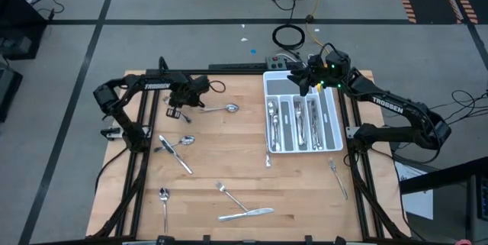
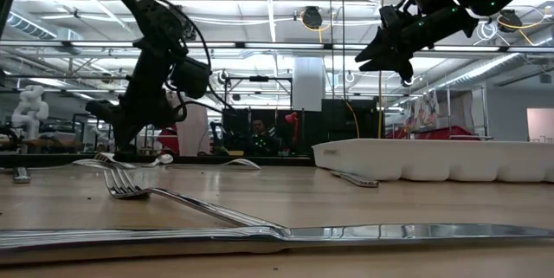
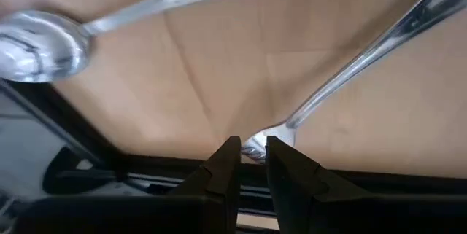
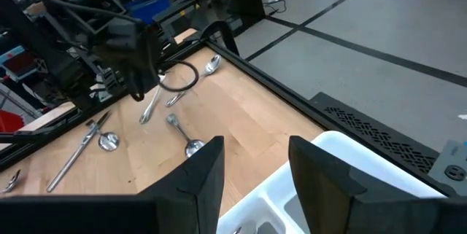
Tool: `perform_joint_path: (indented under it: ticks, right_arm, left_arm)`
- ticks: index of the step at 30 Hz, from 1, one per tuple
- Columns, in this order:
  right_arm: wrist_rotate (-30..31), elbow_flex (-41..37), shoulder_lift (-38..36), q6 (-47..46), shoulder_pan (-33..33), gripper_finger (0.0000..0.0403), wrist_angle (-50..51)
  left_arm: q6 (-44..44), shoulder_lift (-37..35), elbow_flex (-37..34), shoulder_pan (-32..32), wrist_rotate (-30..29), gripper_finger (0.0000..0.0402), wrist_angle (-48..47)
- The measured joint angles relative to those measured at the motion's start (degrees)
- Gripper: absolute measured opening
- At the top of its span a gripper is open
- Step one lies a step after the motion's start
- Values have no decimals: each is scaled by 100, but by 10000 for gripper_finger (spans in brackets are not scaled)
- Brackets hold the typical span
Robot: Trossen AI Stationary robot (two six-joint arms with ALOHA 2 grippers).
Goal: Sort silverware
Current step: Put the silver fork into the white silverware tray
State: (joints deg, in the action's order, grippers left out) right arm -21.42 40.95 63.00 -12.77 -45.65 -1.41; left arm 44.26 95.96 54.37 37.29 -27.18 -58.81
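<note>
Several pieces of silverware (image 1: 176,143) litter the wooden table (image 1: 229,161); left end effector (image 3: 252,162) hovers empty over a fork, right end effector (image 4: 255,162) released.

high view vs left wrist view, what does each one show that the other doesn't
Only the high view shows the white tray with sorted pieces in its compartments, the right gripper hovering over the tray's far end, and loose silverware near the front edge, such as a knife.

Only the left wrist view shows the left fingertips close up: part open and empty, with the tined head of a fork just beyond them.

Both show the wooden table and a spoon lying beside the left gripper.
</note>
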Motion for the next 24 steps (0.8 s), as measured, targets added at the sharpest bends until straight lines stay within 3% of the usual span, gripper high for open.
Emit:
perform_joint_path:
  ticks: [11, 15, 20, 24]
  right_arm:
    - [86, 0, 0, -5, 0, 146, -2]
    - [89, 0, 0, -110, 0, 146, -2]
    - [87, 0, 0, -154, 0, 146, -2]
    - [87, 0, 0, -154, 0, 146, 0]
  left_arm:
    - [863, 0, -347, 365, 905, 73, 528]
    - [1087, -33, -766, 351, 815, 71, 970]
    - [1022, -89, -885, 298, 779, 15, 1028]
    - [473, -284, -712, 224, 768, 5, 1069]
